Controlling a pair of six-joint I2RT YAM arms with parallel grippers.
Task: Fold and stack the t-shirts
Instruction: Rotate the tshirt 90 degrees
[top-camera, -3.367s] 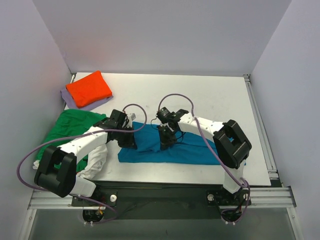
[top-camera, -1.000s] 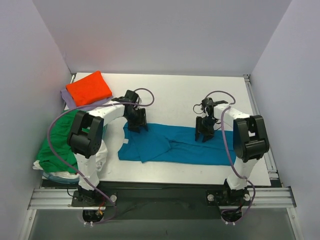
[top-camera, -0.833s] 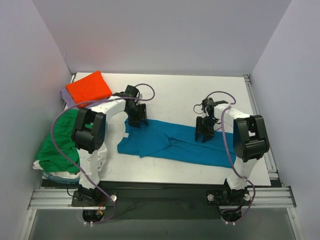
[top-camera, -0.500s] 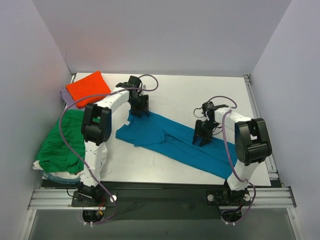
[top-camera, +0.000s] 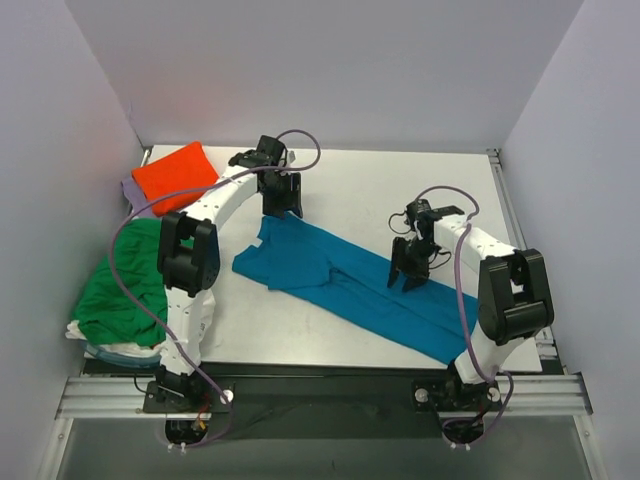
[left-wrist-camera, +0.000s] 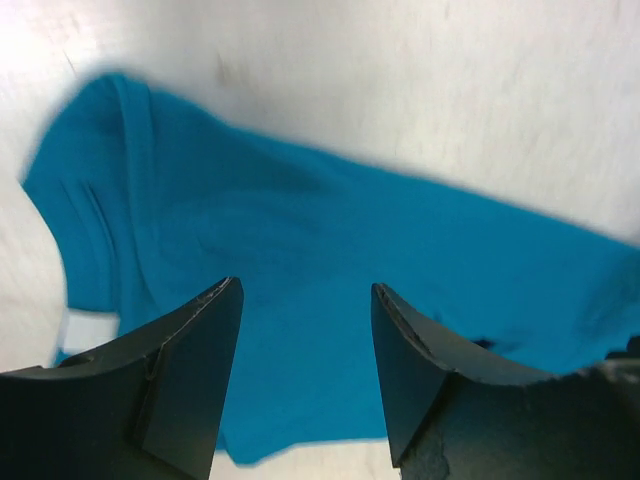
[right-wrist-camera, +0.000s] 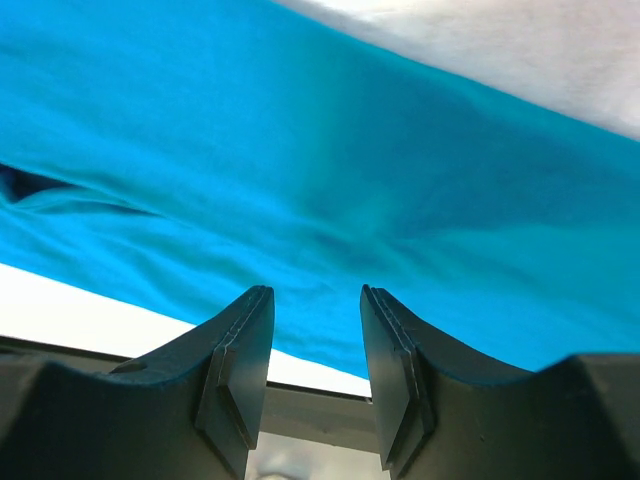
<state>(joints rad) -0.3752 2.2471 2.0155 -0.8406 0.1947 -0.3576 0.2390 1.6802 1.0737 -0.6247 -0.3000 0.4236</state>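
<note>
The teal shirt (top-camera: 340, 280) lies flat on the bench (top-camera: 400, 190) as a long, roughly folded band. It runs aslant from the far left toward the near right corner. Its wider end, with a sleeve sticking out to the left, is on the left side.

The left hand (top-camera: 283, 205) hangs over the far tip of that wide end. In its wrist view the fingers (left-wrist-camera: 190, 350) are spread wide with nothing between them. The teal cloth fills most of the view beneath them, with bare bench beyond. Whether the tips touch the cloth cannot be told.

The right hand (top-camera: 407, 277) is over the shirt's narrower half, near its far edge. Its wrist view shows the fingers (right-wrist-camera: 235, 370) set partly apart, the gap between them bare. Smooth teal cloth lies under them, with a strip of bench at the near side. Contact with the cloth cannot be told here either.

The orange shirt (top-camera: 178, 175) sits folded in the far left corner on top of the lavender shirt (top-camera: 131, 193). The green shirt (top-camera: 125, 285) lies rumpled at the left edge, hanging partly off the bench. The white shirt (top-camera: 78, 330) peeks out under its near side.
</note>
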